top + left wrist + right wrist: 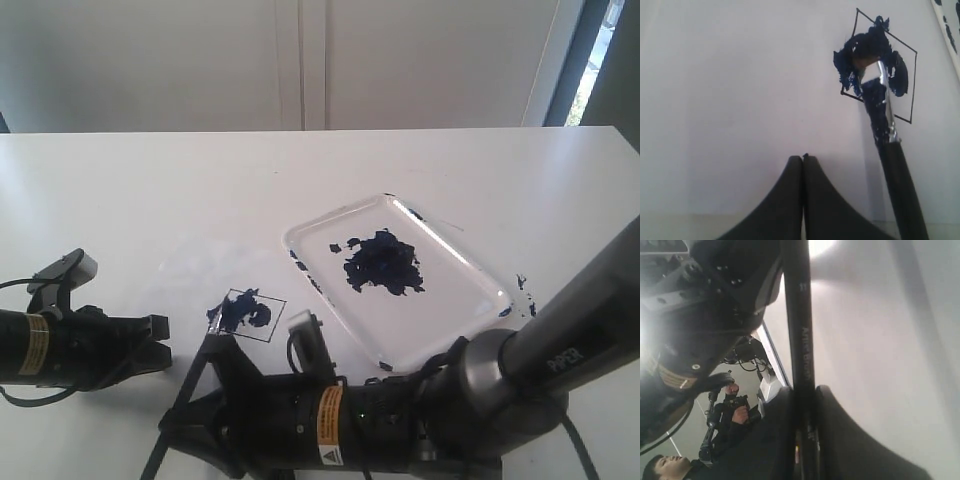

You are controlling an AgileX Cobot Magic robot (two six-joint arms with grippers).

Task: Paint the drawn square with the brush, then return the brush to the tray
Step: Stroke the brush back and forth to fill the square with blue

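Exterior view: table (pixel 150 200) open left of square (pixel 245 312) | tray (pixel 300 262) beside it | right pincer (pixel 804 390) clamps brush (pixel 897 180), tip on square | left pincer (pixel 803 160) together

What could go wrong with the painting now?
The paint already crosses the outline of the drawn square on one side, so more strokes may smear further out. The brush, gripped in the right tool, looks loaded with wet blue and might drip before reaching the tray.

The right claw (pixel 805 395) clamps the brush (pixel 797 315) by its long black, lettered handle.
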